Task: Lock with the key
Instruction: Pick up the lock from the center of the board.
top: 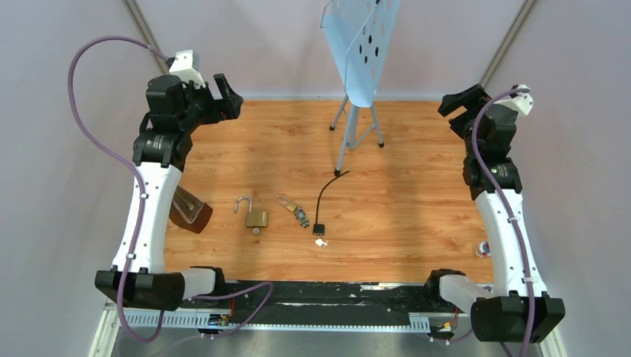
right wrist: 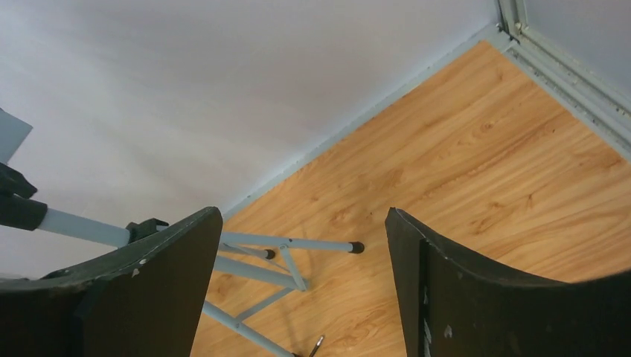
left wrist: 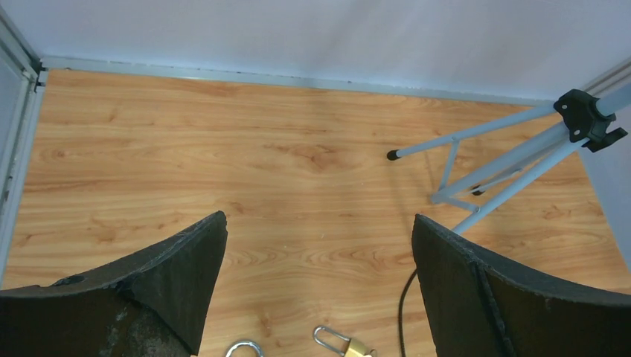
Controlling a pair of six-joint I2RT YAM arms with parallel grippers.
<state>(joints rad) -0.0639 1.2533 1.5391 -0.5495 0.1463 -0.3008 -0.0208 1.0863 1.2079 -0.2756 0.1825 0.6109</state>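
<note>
The brass padlock lies on the wooden table left of centre with its shackle swung open. A tiny silver piece sits against its near end; it looks like the key, but it is too small to be sure. In the left wrist view only the shackle's top shows, at the bottom edge. My left gripper is open and empty, raised over the far left corner. My right gripper is open and empty, raised over the far right corner.
A smaller brass padlock with a long shackle lies right of the padlock. A black cable ends by a small white bit. A tripod stands far centre. A brown object lies by the left arm.
</note>
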